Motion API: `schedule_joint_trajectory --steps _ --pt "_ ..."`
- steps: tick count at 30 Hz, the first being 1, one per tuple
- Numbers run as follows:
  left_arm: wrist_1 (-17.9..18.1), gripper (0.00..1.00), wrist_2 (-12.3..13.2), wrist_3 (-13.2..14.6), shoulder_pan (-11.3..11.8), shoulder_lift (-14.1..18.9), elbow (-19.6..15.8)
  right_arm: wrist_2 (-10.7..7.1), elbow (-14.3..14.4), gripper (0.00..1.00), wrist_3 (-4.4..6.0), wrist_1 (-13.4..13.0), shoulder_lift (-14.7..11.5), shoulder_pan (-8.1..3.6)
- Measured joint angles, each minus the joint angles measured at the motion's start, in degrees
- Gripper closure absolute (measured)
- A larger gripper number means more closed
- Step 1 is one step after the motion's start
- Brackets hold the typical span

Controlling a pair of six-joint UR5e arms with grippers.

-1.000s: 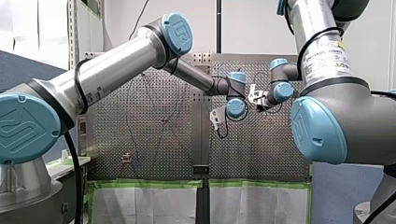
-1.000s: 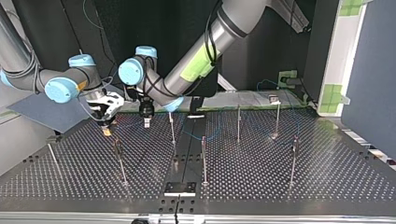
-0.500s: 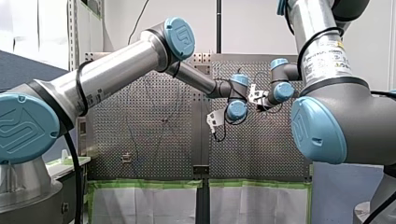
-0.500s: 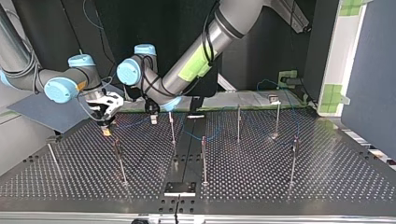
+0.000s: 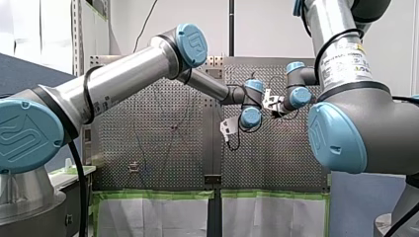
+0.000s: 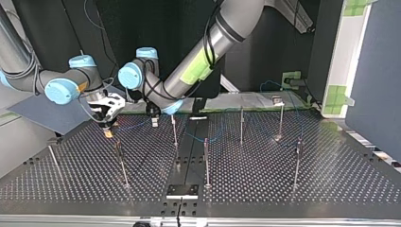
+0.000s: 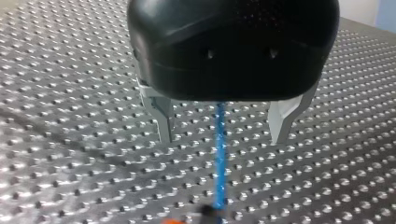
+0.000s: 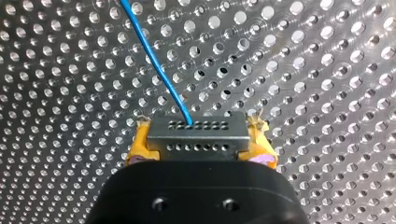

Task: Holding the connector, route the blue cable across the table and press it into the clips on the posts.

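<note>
In the right wrist view my right hand (image 8: 201, 145) is clamped on the connector (image 8: 198, 130), a grey metal block with 2 rows of small holes. Its yellow pads (image 8: 139, 142) press on the block's 2 ends. The blue cable (image 8: 154, 51) leaves the row of holes farther from the hand and runs away ahead of it, over the perforated worktop (image 8: 327, 70).

In the left wrist view my left hand (image 7: 223, 139) has its 2 metal fingers (image 7: 164, 121) wide apart, tips close above the worktop. The blue cable passes between them, about midway, touching neither. It goes on ahead to a blurred dark and orange shape that I cannot make out.

In the top view both hands are in the upper left of the frame, low over the worktop. The right hand is further left and the left hand is just to its right, beside the nearest of the posts (image 6: 206, 161). A faint blue line of cable runs between the 2 hands. The thin upright posts stand well apart across the worktop, and the one in the upper right carries a small clip (image 6: 277, 100) at its top. More blue cable shows in the upper right of that frame. Whether it sits in any clip I cannot tell.
</note>
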Motion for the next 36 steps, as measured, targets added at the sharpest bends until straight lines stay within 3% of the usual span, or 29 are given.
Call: schedule_joint_trajectory --steps 13,14,15,16,17,18,20,24,26,27,28,29,36 --pt "-5.90 0.00 -0.47 -3.17 -0.48 -5.49 5.93 -0.17 -0.01 1.00 0.00 0.00 0.00 -0.08" --pt "-6.56 0.14 -0.67 -3.26 -0.50 -5.70 6.57 -0.18 0.00 1.00 0.00 0.00 0.00 -0.08" --pt "-6.99 0.14 -0.80 -3.33 -0.51 -5.80 7.08 -0.19 -0.01 1.00 0.00 0.00 0.00 -0.08" --pt "-7.32 0.32 -0.89 -3.38 -0.52 -5.87 7.57 -0.20 0.00 1.00 0.00 0.00 0.00 -0.08" --pt "-7.63 0.40 -0.97 -3.41 -0.54 -5.93 8.15 -0.21 0.00 1.00 0.00 0.00 0.00 -0.08" --pt "-7.75 0.40 -1.01 -3.41 -0.56 -5.96 8.50 -0.22 -0.01 1.00 0.00 0.00 0.00 -0.08" --pt "-7.89 0.49 -1.06 -3.39 -0.62 -5.95 9.00 -0.22 0.00 1.00 0.00 0.00 0.00 -0.08" --pt "-7.95 0.49 -1.19 -3.19 -0.79 -5.93 9.28 -0.22 0.00 1.00 0.00 0.00 0.00 -0.08" --pt "-7.96 0.62 -1.69 -3.07 -0.94 -5.92 9.33 -0.23 0.00 1.00 0.00 0.00 0.00 -0.08" --pt "-7.96 0.62 -2.03 -3.03 -1.00 -5.90 9.34 -0.23 0.00 1.00 0.02 0.00 0.00 -0.08" --pt "-7.96 0.84 -2.40 -2.99 -1.05 -5.86 9.34 -0.23 0.00 1.00 0.04 0.00 0.00 -0.08" --pt "-7.93 0.97 -2.84 -2.96 -1.10 -5.82 9.33 -0.23 0.00 1.00 0.09 0.00 0.00 -0.08" --pt "-7.44 1.00 -3.22 -3.01 -1.17 -5.32 9.29 -0.30 -0.04 1.00 0.18 0.26 -0.13 -0.13"
